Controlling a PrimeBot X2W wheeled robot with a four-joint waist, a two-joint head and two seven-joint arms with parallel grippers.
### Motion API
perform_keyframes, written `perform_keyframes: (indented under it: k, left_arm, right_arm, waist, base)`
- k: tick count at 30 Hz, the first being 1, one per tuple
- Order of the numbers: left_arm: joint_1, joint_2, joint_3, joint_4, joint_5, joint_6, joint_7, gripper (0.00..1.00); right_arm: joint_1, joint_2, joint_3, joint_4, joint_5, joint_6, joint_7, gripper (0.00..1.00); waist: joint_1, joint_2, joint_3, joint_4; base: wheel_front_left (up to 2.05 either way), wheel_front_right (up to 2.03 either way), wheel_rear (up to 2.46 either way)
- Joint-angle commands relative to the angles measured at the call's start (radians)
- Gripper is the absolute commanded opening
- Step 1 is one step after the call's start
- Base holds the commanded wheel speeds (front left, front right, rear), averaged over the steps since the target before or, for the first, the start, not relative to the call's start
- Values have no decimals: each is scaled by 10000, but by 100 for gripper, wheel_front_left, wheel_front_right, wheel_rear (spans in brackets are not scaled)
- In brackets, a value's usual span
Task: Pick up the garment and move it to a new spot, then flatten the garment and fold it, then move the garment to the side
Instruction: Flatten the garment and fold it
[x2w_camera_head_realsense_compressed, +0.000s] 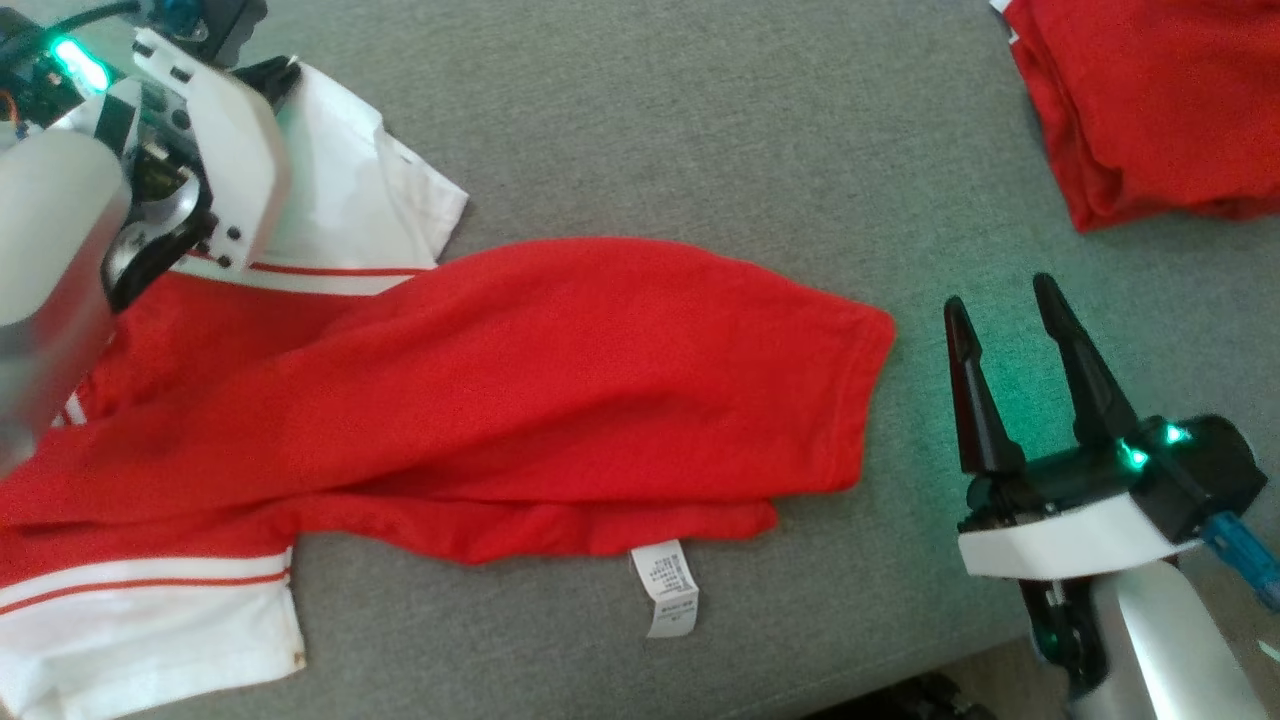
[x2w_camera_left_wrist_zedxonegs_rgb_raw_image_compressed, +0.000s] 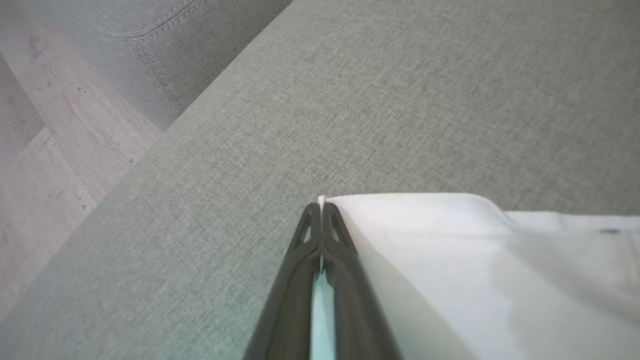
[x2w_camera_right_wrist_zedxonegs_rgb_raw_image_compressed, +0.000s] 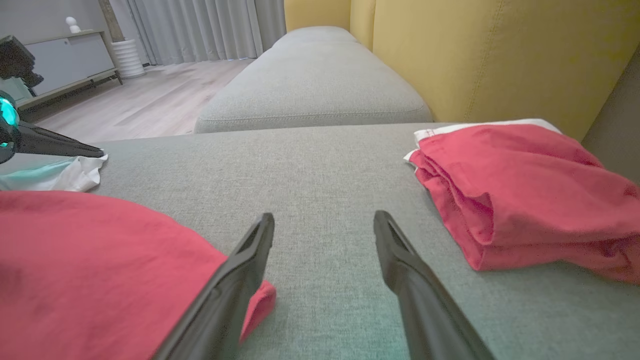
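The garment (x2w_camera_head_realsense_compressed: 560, 380) is a red shirt with white, red-striped sleeves, lying crumpled across the grey sofa seat (x2w_camera_head_realsense_compressed: 700, 120). Its far white sleeve (x2w_camera_head_realsense_compressed: 340, 200) lies at the upper left, and my left gripper (x2w_camera_left_wrist_zedxonegs_rgb_raw_image_compressed: 321, 210) is shut on that sleeve's corner (x2w_camera_left_wrist_zedxonegs_rgb_raw_image_compressed: 425, 220), with white cloth showing between the fingertips. My right gripper (x2w_camera_head_realsense_compressed: 1000, 293) stands open just right of the red hem (x2w_camera_head_realsense_compressed: 870, 340), holding nothing. In the right wrist view its fingers (x2w_camera_right_wrist_zedxonegs_rgb_raw_image_compressed: 250, 260) straddle bare seat, with the red cloth (x2w_camera_right_wrist_zedxonegs_rgb_raw_image_compressed: 100, 260) against the left one.
A second red garment (x2w_camera_head_realsense_compressed: 1150, 110) lies folded at the back right, close to the yellow backrest (x2w_camera_right_wrist_zedxonegs_rgb_raw_image_compressed: 475, 55). A white care label (x2w_camera_head_realsense_compressed: 668, 585) sticks out near the seat's front edge. Wooden floor (x2w_camera_left_wrist_zedxonegs_rgb_raw_image_compressed: 45, 150) lies beyond the seat's left edge.
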Motion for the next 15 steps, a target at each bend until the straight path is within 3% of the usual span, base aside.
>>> perform_keyframes:
  k: [1,7,15]
  left_arm:
    - [-494,537,165,-153,-14,18,-82,0]
    - [-971,714,-288,-416,40,18,-1023,0]
    - [-1259,548,-588,-495,175,18,-1813,0]
  right_arm:
    - [189,-146,157,-154,177,65,-36,100]
    - [502,-544,242,654,606,65,-36,100]
    - [-149,-666,765,1997,817,65,-36,100]
  waist:
    - [-1,0,-68,70]
    - [-1,0,-347,428]
    - [-1,0,-576,969]
  base:
    - [0,0,0]
    - [0,0,0]
    - [0,0,0]
